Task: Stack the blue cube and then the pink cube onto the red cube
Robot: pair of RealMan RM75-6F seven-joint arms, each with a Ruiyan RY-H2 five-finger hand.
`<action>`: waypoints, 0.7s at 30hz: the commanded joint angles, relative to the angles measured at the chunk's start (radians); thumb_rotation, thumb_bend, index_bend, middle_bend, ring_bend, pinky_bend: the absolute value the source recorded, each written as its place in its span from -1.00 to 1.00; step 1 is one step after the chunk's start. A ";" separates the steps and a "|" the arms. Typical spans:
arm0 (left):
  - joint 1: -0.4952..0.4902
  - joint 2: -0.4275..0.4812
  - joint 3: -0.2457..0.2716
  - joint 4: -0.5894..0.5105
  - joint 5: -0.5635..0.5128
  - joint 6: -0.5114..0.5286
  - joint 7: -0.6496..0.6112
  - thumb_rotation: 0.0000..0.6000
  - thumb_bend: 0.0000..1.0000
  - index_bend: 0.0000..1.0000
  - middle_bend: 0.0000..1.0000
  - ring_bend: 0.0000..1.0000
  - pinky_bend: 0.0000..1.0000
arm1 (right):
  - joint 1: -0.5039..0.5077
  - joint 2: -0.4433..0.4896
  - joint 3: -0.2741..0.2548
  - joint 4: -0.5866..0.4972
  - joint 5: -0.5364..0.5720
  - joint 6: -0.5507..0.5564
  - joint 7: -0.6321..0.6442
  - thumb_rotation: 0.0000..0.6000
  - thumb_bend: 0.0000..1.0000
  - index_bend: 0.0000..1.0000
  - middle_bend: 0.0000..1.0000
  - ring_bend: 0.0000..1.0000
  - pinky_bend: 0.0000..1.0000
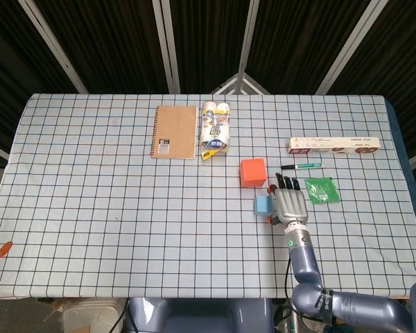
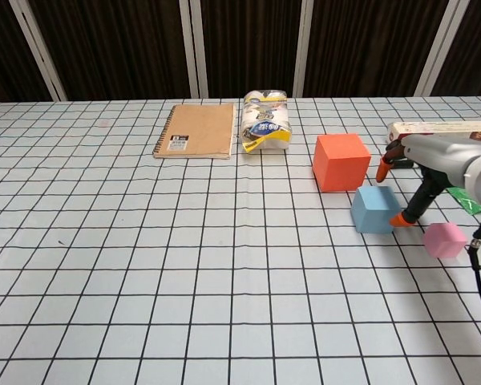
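The red cube (image 1: 253, 172) (image 2: 341, 161) stands right of the table's middle. Just in front of it, slightly to its right, sits the blue cube (image 1: 263, 205) (image 2: 374, 208). The pink cube (image 2: 445, 240) lies to the right of the blue one; in the head view my right hand covers it. My right hand (image 1: 289, 201) (image 2: 434, 159) hovers palm down just right of the blue cube with fingers apart and nothing in them. One orange fingertip (image 2: 401, 218) is at the blue cube's lower right edge. My left hand is mostly out of sight, its fingertips showing at the left edge of the head view.
A brown notebook (image 1: 175, 132) and a wrapped tissue pack (image 1: 215, 127) lie at the back centre. A long flat box (image 1: 333, 144), a green marker (image 1: 301, 166) and a green packet (image 1: 322, 189) lie to the right of the cubes.
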 commanded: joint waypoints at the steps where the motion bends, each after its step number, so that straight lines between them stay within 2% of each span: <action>1: 0.000 -0.001 -0.001 0.000 -0.002 0.000 0.001 1.00 -0.74 -0.84 -1.00 -1.00 -1.00 | 0.004 -0.005 0.001 0.006 0.003 0.000 -0.001 1.00 -0.51 -0.31 -1.00 -1.00 -1.00; 21: -0.001 0.003 -0.003 0.001 -0.011 -0.002 -0.007 1.00 -0.74 -0.84 -1.00 -1.00 -1.00 | 0.019 -0.053 0.015 0.076 0.016 -0.007 0.038 1.00 -0.51 -0.16 -1.00 -1.00 -1.00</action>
